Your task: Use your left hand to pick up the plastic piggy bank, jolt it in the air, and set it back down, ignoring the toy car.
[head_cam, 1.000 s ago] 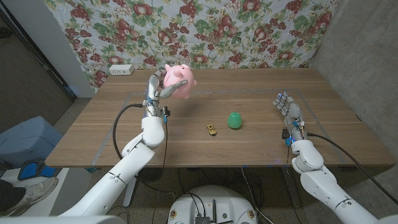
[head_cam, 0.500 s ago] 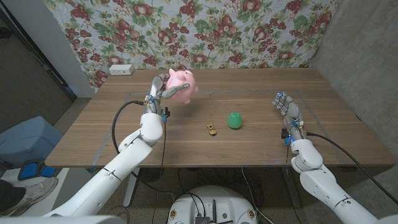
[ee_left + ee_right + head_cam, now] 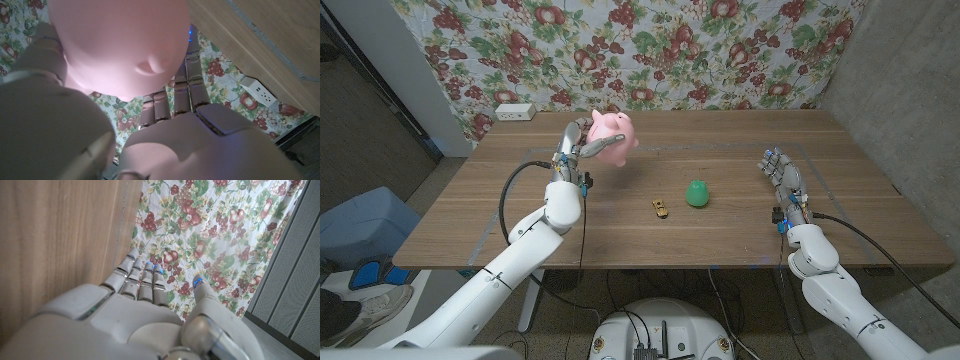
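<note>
The pink plastic piggy bank [image 3: 611, 134] hangs in the air above the table's far left part, gripped by my left hand [image 3: 582, 146], whose fingers wrap its side. In the left wrist view the pink body [image 3: 120, 45] looms close against my left hand [image 3: 170, 130]. A small yellow toy car [image 3: 661, 208] lies on the wood near the table's middle, apart from both hands. My right hand [image 3: 782, 176] stands by the table's right side with fingers apart and nothing in it; the right wrist view shows the same hand [image 3: 145, 310] beside bare wood.
A green rounded object [image 3: 697, 193] sits just right of the toy car. A white power strip [image 3: 514, 111] lies at the table's far left corner. A floral cloth [image 3: 650, 50] hangs behind the table [image 3: 840, 170].
Over the last second the piggy bank and my left hand shifted a little, staying at the same height. The right hand has not moved.
</note>
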`<state>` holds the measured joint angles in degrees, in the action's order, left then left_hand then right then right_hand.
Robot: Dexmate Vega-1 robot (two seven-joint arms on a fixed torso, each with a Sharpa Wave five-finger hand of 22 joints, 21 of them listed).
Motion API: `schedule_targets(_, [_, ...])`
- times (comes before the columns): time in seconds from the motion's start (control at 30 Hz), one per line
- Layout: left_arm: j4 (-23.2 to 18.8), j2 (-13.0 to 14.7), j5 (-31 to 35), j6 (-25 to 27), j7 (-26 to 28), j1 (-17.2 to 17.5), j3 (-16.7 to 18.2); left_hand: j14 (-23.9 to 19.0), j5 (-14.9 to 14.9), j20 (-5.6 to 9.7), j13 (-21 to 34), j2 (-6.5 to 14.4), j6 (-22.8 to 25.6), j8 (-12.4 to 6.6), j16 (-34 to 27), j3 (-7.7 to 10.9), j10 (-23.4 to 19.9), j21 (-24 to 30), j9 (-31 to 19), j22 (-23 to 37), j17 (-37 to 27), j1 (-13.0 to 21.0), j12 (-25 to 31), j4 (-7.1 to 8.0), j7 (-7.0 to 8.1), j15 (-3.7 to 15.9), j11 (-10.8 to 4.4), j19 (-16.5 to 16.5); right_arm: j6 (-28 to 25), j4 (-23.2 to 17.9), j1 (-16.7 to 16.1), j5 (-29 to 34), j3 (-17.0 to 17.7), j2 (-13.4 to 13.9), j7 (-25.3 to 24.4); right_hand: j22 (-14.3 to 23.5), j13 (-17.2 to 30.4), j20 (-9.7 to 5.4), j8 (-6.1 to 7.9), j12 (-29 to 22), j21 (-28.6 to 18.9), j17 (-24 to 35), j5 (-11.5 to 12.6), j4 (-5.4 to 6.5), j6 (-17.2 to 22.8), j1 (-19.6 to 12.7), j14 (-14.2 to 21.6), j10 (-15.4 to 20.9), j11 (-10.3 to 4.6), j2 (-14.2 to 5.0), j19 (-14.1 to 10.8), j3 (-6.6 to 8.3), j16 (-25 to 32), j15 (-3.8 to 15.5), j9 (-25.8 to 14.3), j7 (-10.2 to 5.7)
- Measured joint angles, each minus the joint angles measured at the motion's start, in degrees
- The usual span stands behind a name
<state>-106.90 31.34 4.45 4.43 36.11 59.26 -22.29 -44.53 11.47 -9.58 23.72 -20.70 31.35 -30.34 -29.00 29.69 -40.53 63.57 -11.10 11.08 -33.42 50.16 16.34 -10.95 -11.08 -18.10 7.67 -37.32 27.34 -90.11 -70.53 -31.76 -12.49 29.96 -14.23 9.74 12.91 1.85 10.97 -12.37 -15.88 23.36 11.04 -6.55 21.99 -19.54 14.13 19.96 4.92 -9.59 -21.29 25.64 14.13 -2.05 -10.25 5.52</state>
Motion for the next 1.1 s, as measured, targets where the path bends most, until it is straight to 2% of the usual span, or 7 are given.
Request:
schedule_targets(0.2, [1.60, -0.63, 1.33, -5.86, 3.59, 0.00, -0.03, 0.00, 0.00, 0.09, 0.24, 0.00, 0.00, 0.00, 0.16, 0.00, 0.00, 0.01, 0.00, -0.05, -0.14, 0.00, -0.25, 0.00, 0.00, 0.00, 0.00, 0.09, 0.00, -0.09, -0.02, 0.08, 0.03, 0.00, -0.11, 0.00, 0.00, 0.20, 0.00, 0.00, 0.22, 0.00, 0.00, 0.00, 0.00, 0.00, 0.00, 0.00, 0.00, 0.00, -0.20, 0.00, 0.00, 0.00, 0.00, 0.00])
schedule_targets(0.27, [4.03, -1.85, 1.84, -7.94, 4.78, -0.05, -0.03, -0.01, 0.00, 0.10, 0.24, 0.00, 0.00, 0.00, 0.16, 0.00, 0.00, 0.01, 0.00, -0.05, -0.14, 0.00, -0.26, 0.00, 0.00, 0.00, 0.00, 0.10, 0.00, -0.11, -0.01, 0.21, 0.03, -0.02, -0.21, 0.00, 0.00, 0.20, 0.00, 0.00, 0.22, 0.00, 0.00, 0.00, 0.00, 0.00, 0.00, 0.00, 0.00, 0.00, -0.20, 0.00, 0.00, 0.00, 0.00, 0.00])
schedule_targets(0.43, [6.97, -3.32, 3.30, -13.37, 8.06, -0.26, 0.19, 0.00, 0.00, 0.17, 0.24, 0.00, 0.00, 0.00, 0.18, 0.00, 0.00, 0.02, 0.00, -0.12, -0.16, 0.00, -0.38, 0.00, 0.00, 0.00, 0.00, 0.17, -0.11, -0.11, 0.23, 0.41, -0.06, -0.09, -0.31, 0.00, 0.00, 0.20, 0.00, 0.00, 0.22, 0.01, 0.00, 0.00, 0.23, 0.00, 0.00, 0.00, 0.00, 0.00, -0.20, 0.00, 0.00, 0.00, 0.00, -0.23])
schedule_targets(0.67, [9.61, -4.66, 5.57, -20.33, 11.95, -0.56, 0.51, -0.22, 0.00, 0.17, 0.32, 0.00, 0.00, 0.00, 0.44, 0.00, -0.30, 0.51, 0.00, -0.33, -0.24, 0.00, -0.84, 0.00, 0.00, 0.22, -0.31, 0.17, -0.34, -0.12, 0.60, 0.55, -0.33, -0.26, -0.47, 0.00, 0.00, 0.20, 0.00, 0.00, 0.22, -0.03, 0.00, -0.24, 0.32, 0.00, 0.00, 0.00, 0.00, 0.00, -0.20, 0.24, 0.00, 0.00, 0.00, -0.32])
schedule_targets(0.7, [9.61, -4.66, 5.82, -21.04, 12.37, -0.56, 0.51, -0.22, 0.00, 0.17, 0.32, 0.00, 0.00, 0.00, 0.45, 0.00, -0.30, 0.55, 0.00, -0.34, -0.25, 0.00, -0.87, 0.00, 0.00, 0.22, -0.31, 0.17, -0.34, -0.12, 0.63, 0.55, -0.35, -0.27, -0.47, 0.00, 0.00, 0.20, 0.00, 0.00, 0.42, -0.16, 0.00, -0.24, 0.32, 0.00, 0.00, 0.00, 0.00, 0.00, -0.20, 0.24, 0.00, 0.00, 0.00, -0.32])
schedule_targets(0.77, [12.25, -6.05, 6.46, -22.85, 13.33, -0.90, 0.99, -0.22, 0.00, 0.17, 0.33, 0.00, 0.00, 0.00, 0.45, 0.00, -0.31, 0.59, 0.00, -0.33, -0.25, 0.00, -0.87, 0.00, 0.00, 0.22, -0.31, 0.17, -0.52, -0.12, 0.70, 0.74, -0.39, -0.30, -0.60, 0.00, 0.00, 0.20, 0.00, 0.00, 0.63, -0.25, 0.00, -0.24, 0.32, 0.00, 0.00, 0.00, 0.00, 0.00, -0.20, 0.24, 0.00, 0.00, 0.00, -0.32])
schedule_targets(1.1, [15.86, -7.91, 8.82, -28.88, 16.40, -1.48, 1.86, -0.31, 0.00, 0.17, 0.71, 0.00, 0.00, 0.00, 0.66, 0.00, -0.31, 0.67, 0.00, -0.33, -0.42, 0.00, -1.04, 0.00, 0.00, 0.31, -0.32, 0.17, -0.84, -0.14, 1.09, 1.19, -0.70, -0.52, -1.06, 0.00, 0.00, 0.20, 0.00, 0.00, 0.63, -0.25, 0.00, -0.24, 0.32, 0.00, 0.00, 0.00, 0.00, 0.00, -0.20, 0.24, 0.00, 0.00, 0.00, -0.32])
